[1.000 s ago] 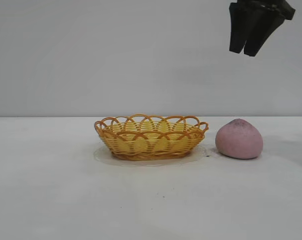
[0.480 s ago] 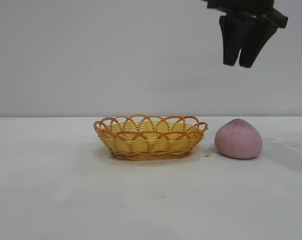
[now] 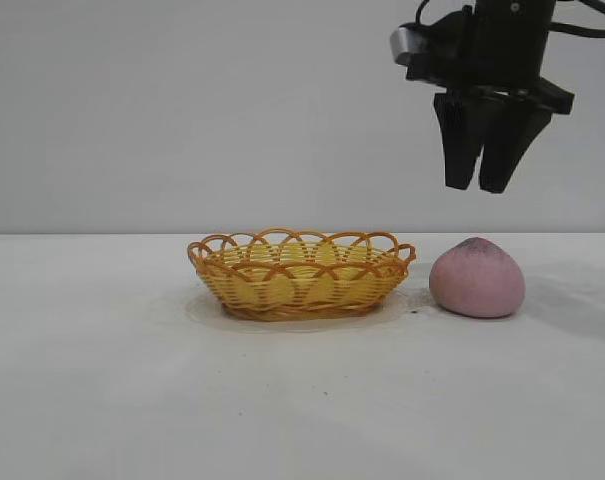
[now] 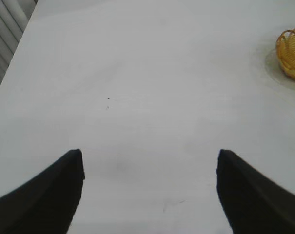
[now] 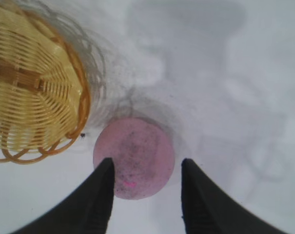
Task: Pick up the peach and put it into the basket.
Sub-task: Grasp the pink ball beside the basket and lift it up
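1. Exterior view gives me the right gripper point(image 3: 486, 187) hanging in the air directly above the peach point(image 3: 478, 279), fingers pointing down at it and clear of it.
2. I read its jaws as partly open, with a narrow gap between the two black fingers and nothing held between them.
3. On the right wrist view the peach point(image 5: 134, 157) sits framed between my two fingers point(image 5: 99, 200), its dark-speckled tip facing up at the camera.
4. I see the peach resting on the white table point(image 3: 102, 400), just beside the yellow wicker basket point(image 3: 302, 273) on its right as the exterior view shows it, a small gap between them.
5. The basket has nothing in it.
6. My left gripper point(image 4: 149, 195) shows only on the left wrist view, jaws spread wide and holding nothing, over bare table, with the basket's rim point(image 4: 291, 51) far off at the edge.
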`<state>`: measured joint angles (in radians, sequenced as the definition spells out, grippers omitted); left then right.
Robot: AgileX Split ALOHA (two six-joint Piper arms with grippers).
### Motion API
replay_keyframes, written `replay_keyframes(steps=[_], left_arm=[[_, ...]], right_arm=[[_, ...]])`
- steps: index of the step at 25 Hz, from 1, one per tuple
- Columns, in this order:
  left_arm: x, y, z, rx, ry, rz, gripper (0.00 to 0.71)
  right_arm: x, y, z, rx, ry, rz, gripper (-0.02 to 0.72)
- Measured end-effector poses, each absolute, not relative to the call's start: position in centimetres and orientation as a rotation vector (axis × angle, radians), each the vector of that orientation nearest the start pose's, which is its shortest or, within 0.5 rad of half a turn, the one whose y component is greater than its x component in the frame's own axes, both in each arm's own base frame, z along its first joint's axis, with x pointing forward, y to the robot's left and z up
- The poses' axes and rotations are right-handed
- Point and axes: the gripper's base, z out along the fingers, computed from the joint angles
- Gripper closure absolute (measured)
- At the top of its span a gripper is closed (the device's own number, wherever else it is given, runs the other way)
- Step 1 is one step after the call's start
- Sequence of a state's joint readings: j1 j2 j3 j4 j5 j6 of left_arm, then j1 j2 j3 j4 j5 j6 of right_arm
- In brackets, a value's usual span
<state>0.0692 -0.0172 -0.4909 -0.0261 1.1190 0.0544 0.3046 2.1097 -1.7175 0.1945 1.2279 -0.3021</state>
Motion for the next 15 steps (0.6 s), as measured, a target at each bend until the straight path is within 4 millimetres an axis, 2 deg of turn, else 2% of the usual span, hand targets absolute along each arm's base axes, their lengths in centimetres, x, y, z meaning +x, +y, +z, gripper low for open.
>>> replay_keyframes(steps=[7,15], left_arm=[[-0.9,-0.3,27.0,-0.013,2.095,0.043,0.185],[-0.9,-0.3,27.0,-0.013,2.095,0.043,0.185]], right_arm=[[37.7,14.8,16.9,-0.883,3.103,0.293,0.426],[37.7,14.9,16.8,-0.873,3.100,0.288,0.426]])
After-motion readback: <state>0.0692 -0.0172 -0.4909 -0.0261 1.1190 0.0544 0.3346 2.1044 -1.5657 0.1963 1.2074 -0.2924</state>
